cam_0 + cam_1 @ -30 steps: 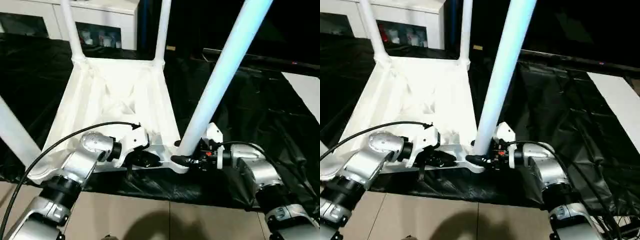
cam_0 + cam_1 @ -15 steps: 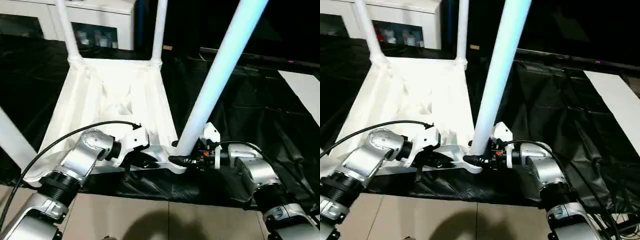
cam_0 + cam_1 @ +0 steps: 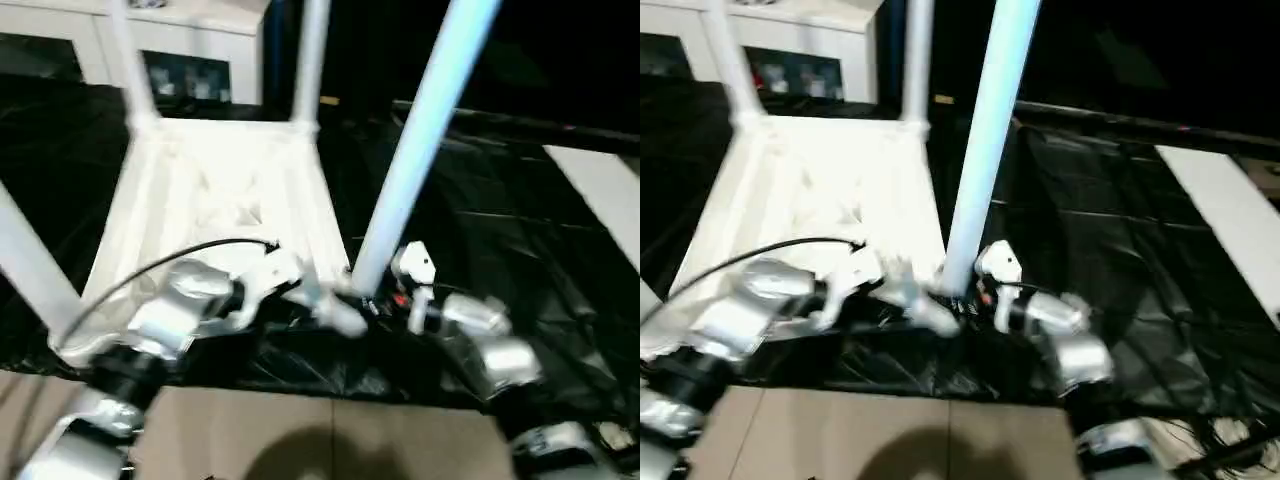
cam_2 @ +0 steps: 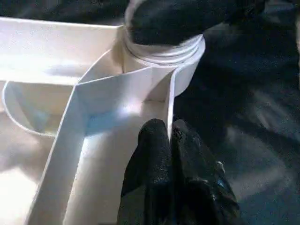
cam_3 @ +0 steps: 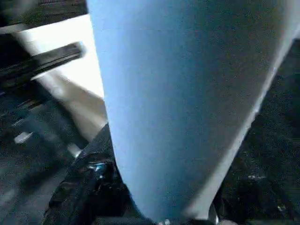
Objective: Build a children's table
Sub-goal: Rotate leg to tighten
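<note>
The white tabletop [image 3: 220, 190] lies upside down on black sheeting, ribs facing up. Two white legs [image 3: 308, 60] stand in its far corner sockets and another leg [image 3: 30, 265] rises at the near left. A bluish-lit leg [image 3: 410, 160] slants up from the near right corner socket [image 4: 161, 56]. My right gripper [image 3: 368, 300] is closed around this leg's base, and the leg [image 5: 187, 93] looms close in the right wrist view. My left gripper [image 4: 168, 133] is shut on a thin rib of the tabletop just beside that socket.
A white cabinet [image 3: 190, 50] with glass doors stands behind the tabletop. A white board [image 3: 600, 190] lies at the right on the black sheeting [image 3: 500, 230]. Beige floor [image 3: 300, 440] runs along the near edge below my forearms.
The whole view has shifted and blurred. The left fingers are still closed on the rib. The near right leg now stands more upright, with the right gripper still at its base.
</note>
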You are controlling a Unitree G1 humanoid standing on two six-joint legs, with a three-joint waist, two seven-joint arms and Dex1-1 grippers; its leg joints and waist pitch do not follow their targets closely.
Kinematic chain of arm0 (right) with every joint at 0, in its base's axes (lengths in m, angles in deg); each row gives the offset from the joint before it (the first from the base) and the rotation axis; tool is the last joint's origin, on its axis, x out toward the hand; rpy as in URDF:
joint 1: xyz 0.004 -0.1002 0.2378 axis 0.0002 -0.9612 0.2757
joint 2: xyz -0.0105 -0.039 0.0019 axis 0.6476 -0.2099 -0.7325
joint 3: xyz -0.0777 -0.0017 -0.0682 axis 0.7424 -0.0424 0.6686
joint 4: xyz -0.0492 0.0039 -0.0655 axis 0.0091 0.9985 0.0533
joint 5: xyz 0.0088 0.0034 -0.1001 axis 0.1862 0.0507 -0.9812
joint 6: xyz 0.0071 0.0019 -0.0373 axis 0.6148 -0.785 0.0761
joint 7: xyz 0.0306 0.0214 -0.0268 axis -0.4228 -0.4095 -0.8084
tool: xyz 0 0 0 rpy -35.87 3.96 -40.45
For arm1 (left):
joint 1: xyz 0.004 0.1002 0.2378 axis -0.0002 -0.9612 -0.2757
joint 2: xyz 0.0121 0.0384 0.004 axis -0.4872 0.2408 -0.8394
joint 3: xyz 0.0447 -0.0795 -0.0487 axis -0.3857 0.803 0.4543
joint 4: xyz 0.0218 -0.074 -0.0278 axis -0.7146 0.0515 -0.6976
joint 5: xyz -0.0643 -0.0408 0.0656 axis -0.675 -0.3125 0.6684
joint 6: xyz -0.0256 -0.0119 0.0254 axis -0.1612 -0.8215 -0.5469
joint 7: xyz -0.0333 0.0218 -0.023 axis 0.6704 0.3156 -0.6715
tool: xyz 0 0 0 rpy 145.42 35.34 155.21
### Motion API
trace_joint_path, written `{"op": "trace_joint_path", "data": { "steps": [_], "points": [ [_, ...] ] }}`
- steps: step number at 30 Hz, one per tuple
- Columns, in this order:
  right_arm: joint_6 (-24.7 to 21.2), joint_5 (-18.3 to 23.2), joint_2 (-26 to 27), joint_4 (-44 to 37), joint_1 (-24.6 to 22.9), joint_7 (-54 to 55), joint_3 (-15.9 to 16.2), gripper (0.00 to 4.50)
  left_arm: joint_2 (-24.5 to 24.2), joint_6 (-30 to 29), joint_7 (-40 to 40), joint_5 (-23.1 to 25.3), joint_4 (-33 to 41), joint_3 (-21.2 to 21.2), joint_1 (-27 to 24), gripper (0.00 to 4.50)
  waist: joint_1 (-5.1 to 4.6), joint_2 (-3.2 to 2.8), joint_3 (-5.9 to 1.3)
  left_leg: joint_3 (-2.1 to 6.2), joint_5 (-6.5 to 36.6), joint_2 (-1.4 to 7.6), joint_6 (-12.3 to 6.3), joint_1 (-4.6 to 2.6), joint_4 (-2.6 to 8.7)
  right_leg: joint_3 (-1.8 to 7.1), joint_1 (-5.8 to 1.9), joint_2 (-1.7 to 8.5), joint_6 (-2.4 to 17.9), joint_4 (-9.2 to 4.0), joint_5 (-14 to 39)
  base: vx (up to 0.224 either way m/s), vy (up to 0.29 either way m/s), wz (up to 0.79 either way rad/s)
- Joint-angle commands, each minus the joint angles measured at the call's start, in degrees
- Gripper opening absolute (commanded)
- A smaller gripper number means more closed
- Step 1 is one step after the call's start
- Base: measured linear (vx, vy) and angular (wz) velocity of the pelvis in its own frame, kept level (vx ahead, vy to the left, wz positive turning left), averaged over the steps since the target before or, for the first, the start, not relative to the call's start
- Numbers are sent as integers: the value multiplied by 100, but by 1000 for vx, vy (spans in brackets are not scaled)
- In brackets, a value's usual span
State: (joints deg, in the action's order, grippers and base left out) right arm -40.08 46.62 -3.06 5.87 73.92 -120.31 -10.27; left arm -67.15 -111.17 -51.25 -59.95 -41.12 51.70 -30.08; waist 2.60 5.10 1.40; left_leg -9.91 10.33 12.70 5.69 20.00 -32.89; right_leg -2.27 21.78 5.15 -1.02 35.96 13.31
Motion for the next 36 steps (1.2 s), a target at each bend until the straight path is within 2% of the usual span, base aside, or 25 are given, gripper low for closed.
{"op": "trace_joint_path", "data": {
  "steps": [1,2,5,9,10,11,13,14,15,17,19,21,22,23,24,25,26,27,28,29,30,31,33,34,36],
  "points": [
    [-235,-215,486,531,7,1261,-72,204,651,-138,563,-1,-409,-214,27,0,-28,-108,-121,36,2378,41,261,-43,482,178,-6,221,677,-653,2564,0,0,0],
    [-235,-215,486,531,7,1261,-72,202,651,-138,563,-1,-409,-214,27,0,-52,-92,-115,40,2424,39,275,-38,488,172,4,217,657,-665,2608,0,0,0],
    [-175,-346,892,820,284,2044,-66,202,1015,-90,920,76,-695,-239,211,0,-100,-117,-129,89,2644,14,303,-33,493,139,1,221,502,-696,2903,0,0,0],
    [51,-352,1024,878,433,1957,-5,202,1132,-40,1024,142,-838,-239,324,0,-110,-116,-142,95,2664,10,196,-20,513,129,-10,221,464,-732,2751,0,0,0],
    [131,-329,1013,849,431,1895,-24,202,1124,-38,1007,161,-839,-225,328,0,-105,-111,-134,89,2591,18,163,-2,527,142,-8,212,512,-722,2539,0,0,0],
    [150,-294,993,825,422,1827,-43,237,1110,-32,989,161,-833,-219,326,0,-98,-99,-127,76,2602,14,124,-10,525,149,6,202,553,-718,2464,0,0,0],
    [153,-110,847,684,363,1404,-126,271,971,44,805,124,-746,-217,283,0,-91,-94,-132,68,2569,20,42,-3,519,167,-7,211,630,-712,2354,0,0,0],
    [153,29,617,541,289,858,-159,271,782,130,568,68,-584,-206,189,0,-85,-95,-133,66,2514,21,21,7,522,172,-16,212,654,-704,2269,0,0,0],
    [151,36,603,534,286,827,-159,274,772,134,554,63,-574,-205,183,0,-75,-91,-133,66,2495,29,-21,9,525,168,-32,211,678,-701,2201,0,0,0],
    [147,71,410,466,244,449,-120,292,647,225,362,14,-463,-184,106,0,-49,-85,-152,24,2111,41,-140,24,508,188,-52,206,871,-653,1673,0,0,0],
    [182,7,128,415,199,29,18,320,473,342,67,-76,-304,-168,2,0,-33,-88,-148,3,1987,46,-200,27,492,189,-62,209,966,-642,1596,0,0,0],
    [188,22,-67,386,183,-292,100,325,342,381,-110,-132,-202,-159,-56,0,-1,-90,-173,-25,1639,42,-278,26,467,195,-96,214,1069,-610,1252,62,-32,6],
    [172,72,-414,271,160,-975,247,325,132,433,-432,-283,9,-99,-142,0,13,-95,-199,-36,1273,43,-348,36,438,193,-137,204,1190,-547,741,70,-33,6],
    [172,72,-414,271,160,-975,247,325,132,433,-432,-283,9,-99,-142,0,6,-101,-209,-42,846,32,-460,88,408,180,-183,183,1305,-465,117,65,-20,0],
    [168,53,-552,245,164,-1230,316,325,55,445,-577,-360,96,-66,-168,0,11,-126,-210,-47,660,28,-514,93,399,173,-177,173,1360,-435,-146,71,-6,-4],
    [148,32,-684,219,171,-1505,385,325,-29,447,-728,-411,168,-55,-181,0,19,-134,-239,-51,279,27,-623,88,355,164,-211,168,1494,-367,-748,71,-6,-4],
    [131,-26,-867,179,182,-1888,496,325,-170,453,-943,-434,248,-79,-194,0,31,-139,-257,-67,-49,15,-747,70,310,157,-213,129,1617,-322,-1333,81,1,0],
    [131,-27,-871,178,182,-1897,499,325,-174,454,-948,-435,250,-79,-195,0,38,-137,-269,-76,-172,2,-822,49,278,160,-213,117,1670,-296,-1601,62,3,2],
    [126,-48,-917,171,188,-1988,528,325,-214,456,-1010,-440,270,-88,-199,0,38,-123,-290,-80,-484,-9,-957,63,244,171,-237,104,1794,-232,-2168,62,3,2],
    [102,-103,-1044,163,220,-2256,606,325,-325,483,-1169,-439,307,-110,-201,0,38,-102,-283,-84,-506,-15,-1034,81,243,161,-241,106,1840,-232,-2295,0,0,0],
    [102,-103,-1044,163,220,-2256,606,325,-325,483,-1169,-439,307,-110,-201,0,41,-111,-273,-79,-429,-6,-1034,81,253,155,-241,121,1852,-238,-2195,0,0,0],
    [39,-98,-1144,229,343,-2499,646,325,-494,555,-1377,-414,324,-157,-192,0,43,-122,-241,-83,17,24,-965,55,283,151,-218,141,1846,-293,-1520,0,0,0],
    [-8,-46,-1147,321,467,-2578,632,300,-612,647,-1509,-387,303,-190,-183,0,41,-128,-216,-83,295,48,-833,47,311,151,-203,154,1811,-326,-1026,0,0,0],
    [-32,-22,-1136,347,504,-2608,627,300,-643,669,-1542,-383,294,-193,-180,0,40,-145,-209,-79,505,65,-689,33,331,157,-191,166,1785,-343,-685,0,0,0],
    [-73,44,-1135,367,546,-2667,641,275,-692,694,-1581,-404,295,-199,-177,0,37,-140,-189,-81,698,78,-509,17,351,165,-174,160,1731,-362,-441,0,0,0]
  ]
}}
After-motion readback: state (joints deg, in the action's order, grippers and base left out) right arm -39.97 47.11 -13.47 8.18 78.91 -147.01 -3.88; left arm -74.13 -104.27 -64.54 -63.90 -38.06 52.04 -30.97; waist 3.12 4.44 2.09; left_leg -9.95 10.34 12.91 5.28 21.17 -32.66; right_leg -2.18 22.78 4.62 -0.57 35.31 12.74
